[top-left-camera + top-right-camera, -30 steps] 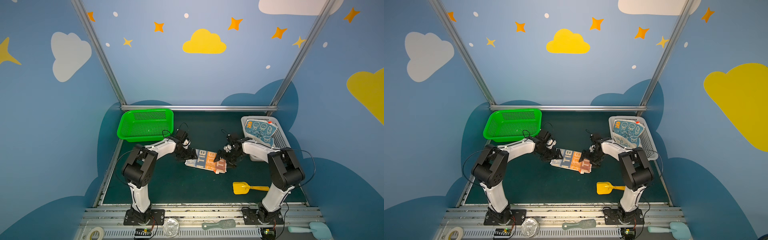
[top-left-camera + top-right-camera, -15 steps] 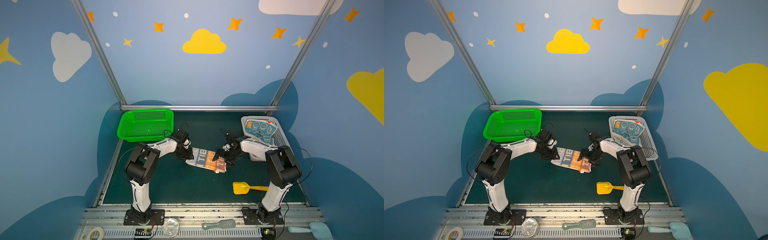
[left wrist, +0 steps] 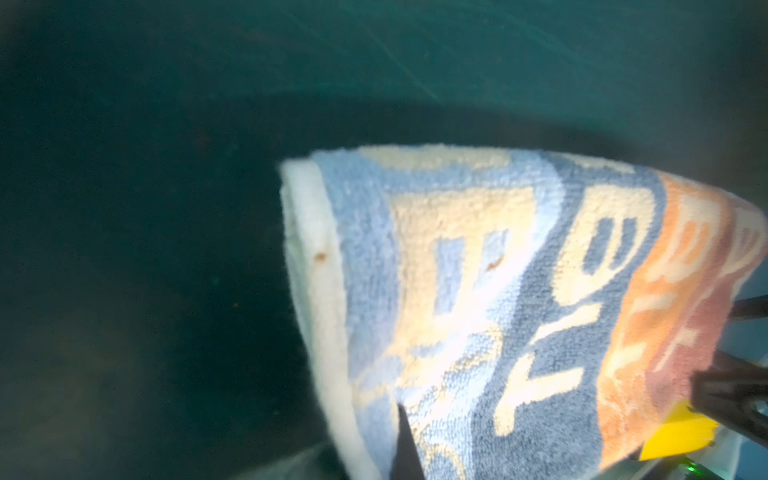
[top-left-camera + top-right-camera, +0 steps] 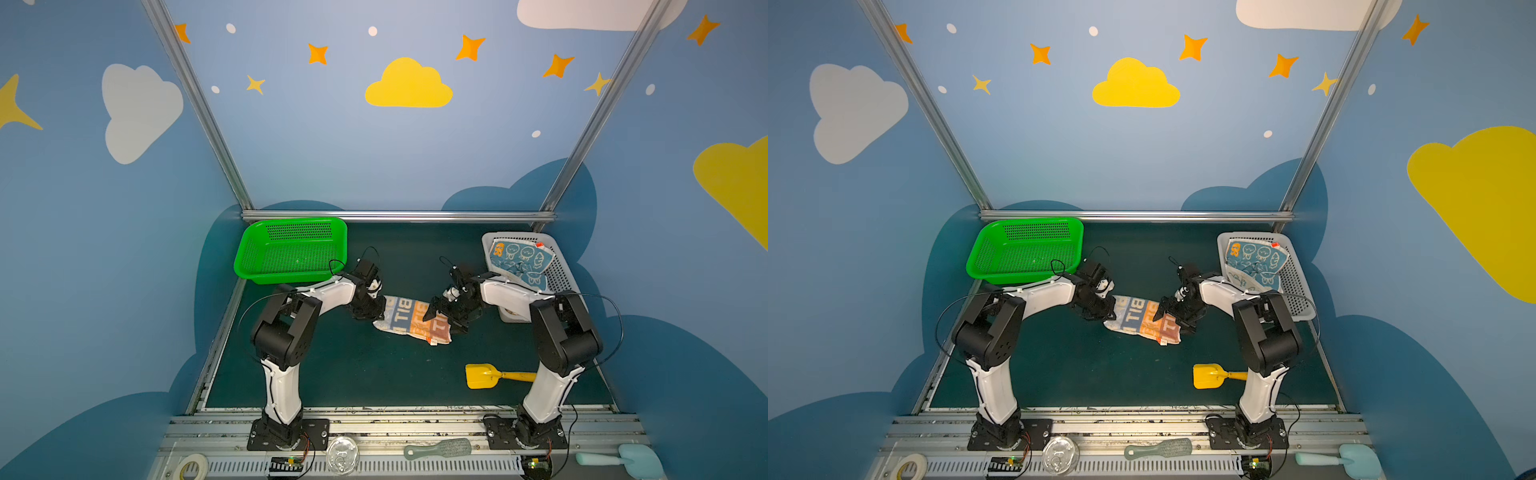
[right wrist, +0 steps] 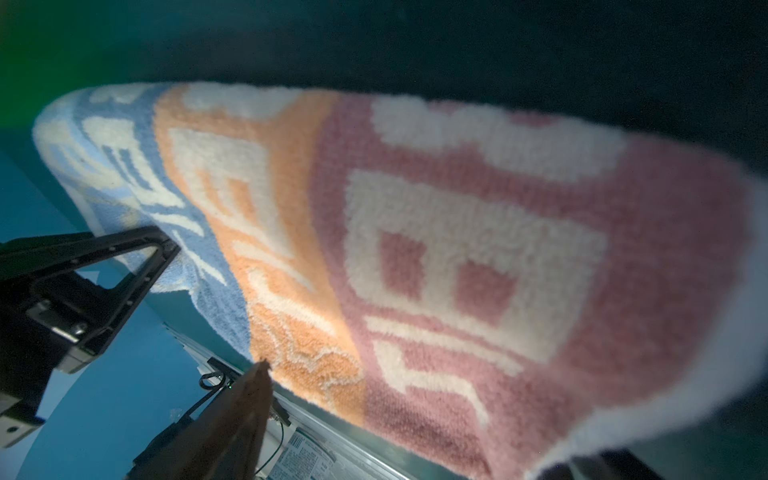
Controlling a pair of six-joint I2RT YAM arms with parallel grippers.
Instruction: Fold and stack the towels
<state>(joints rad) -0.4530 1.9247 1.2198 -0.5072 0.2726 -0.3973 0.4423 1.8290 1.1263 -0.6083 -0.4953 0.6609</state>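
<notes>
Remote check, items as I see them.

1. Room: blue walls point(image 4: 374, 166) painted with clouds and stars, and metal posts in the far corners.
2. Surface: dark green mat point(image 4: 353, 374), flat.
3. Towel point(image 4: 409, 318): on the mat, stretched between my two grippers. It is banded cream-blue, blue, orange, then pink, with large cream lettering. The long axis runs from gripper to gripper. The blue end points at the left gripper, and the pink end points at the right gripper and sits slightly nearer the arm bases. Its colour bands cross the short axis.
4. Left gripper point(image 4: 371, 309): closed on the blue end of the towel. In the left wrist view the cloth rises right up to one fingertip point(image 3: 405, 440).
5. Right gripper point(image 4: 440, 316): jaws wide apart over the pink end, nothing clamped.
6. Green basket point(image 4: 286, 277): just beyond the left gripper, towards the back wall.
7. White basket point(image 4: 561, 274): beyond the right gripper and outward. A blue towel point(image 4: 519, 259) lies in it, crumpled.
8. Yellow scoop point(image 4: 482, 376): on the mat on the near side of the right gripper, near that arm's base.
</notes>
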